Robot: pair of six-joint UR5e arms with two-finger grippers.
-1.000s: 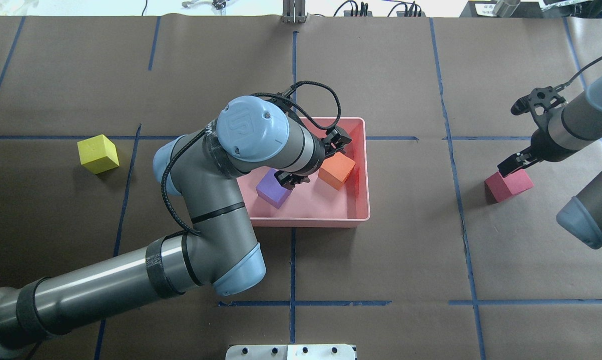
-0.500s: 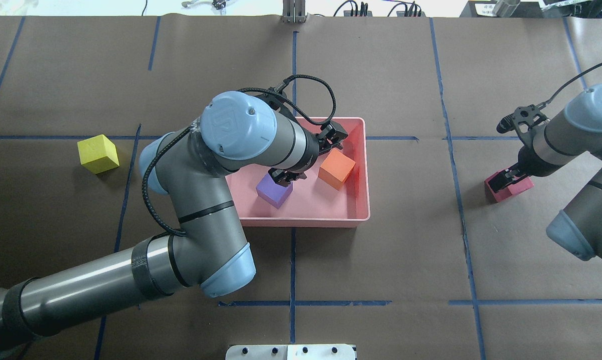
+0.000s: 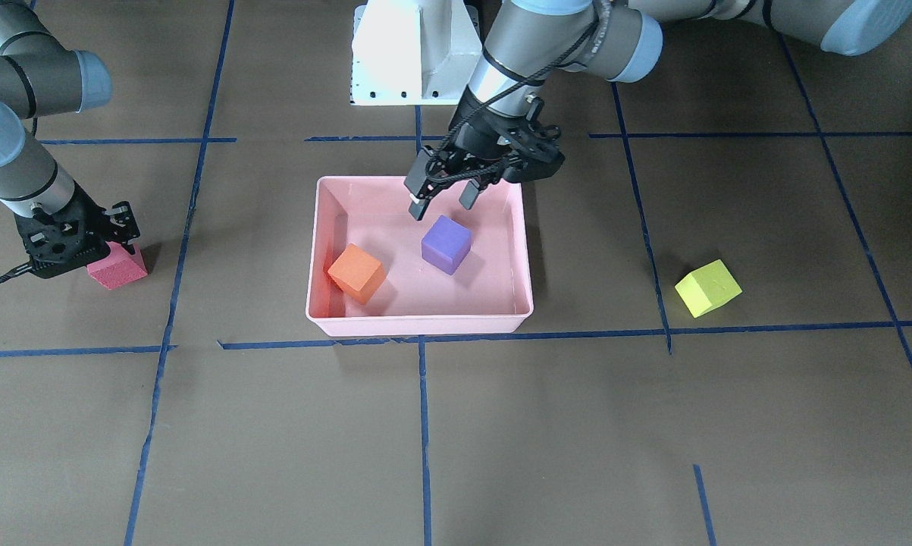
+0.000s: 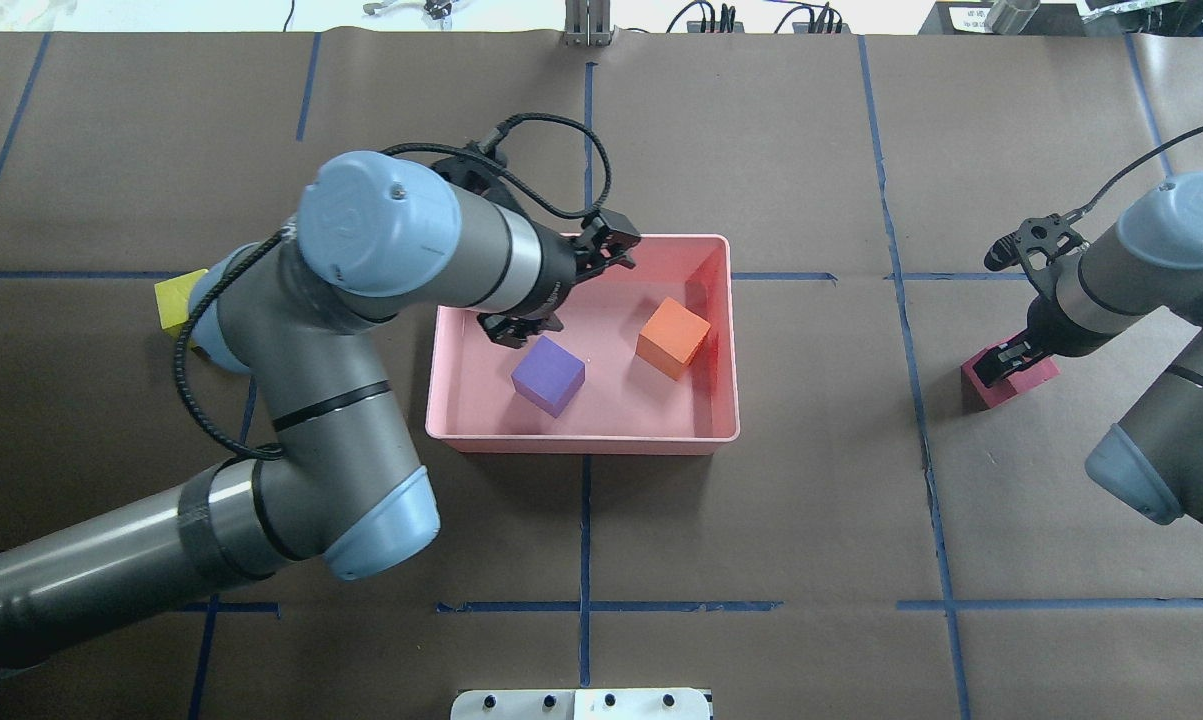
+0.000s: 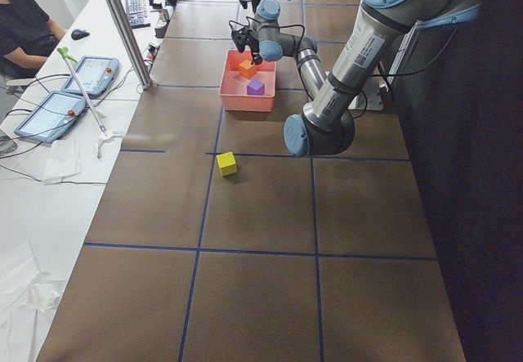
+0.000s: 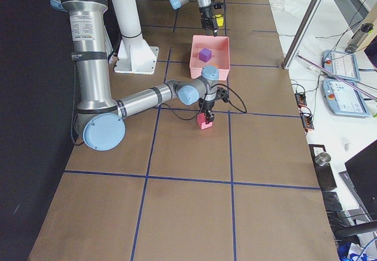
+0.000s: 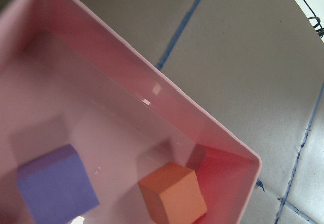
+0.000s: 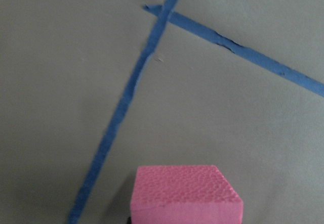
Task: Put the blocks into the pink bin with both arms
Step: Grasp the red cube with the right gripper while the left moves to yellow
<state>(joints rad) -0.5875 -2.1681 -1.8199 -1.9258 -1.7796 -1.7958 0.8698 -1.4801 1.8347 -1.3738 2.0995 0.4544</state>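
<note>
The pink bin holds the purple block and the orange block. Both also show in the left wrist view, purple and orange. My left gripper is open and empty above the bin's far-left part, just behind the purple block. My right gripper is down on the red block, closing on it, with the block on the table. The yellow-green block lies on the table to the left, half hidden by my left arm in the overhead view.
The white pedestal base stands on the near side of the bin. Blue tape lines cross the brown paper table cover. An operator's desk with tablets runs along the table's far side.
My left gripper has drawn back left from between the two blocks in the bin and stayed open. My right gripper has come down onto the red block and is closing on it.
</note>
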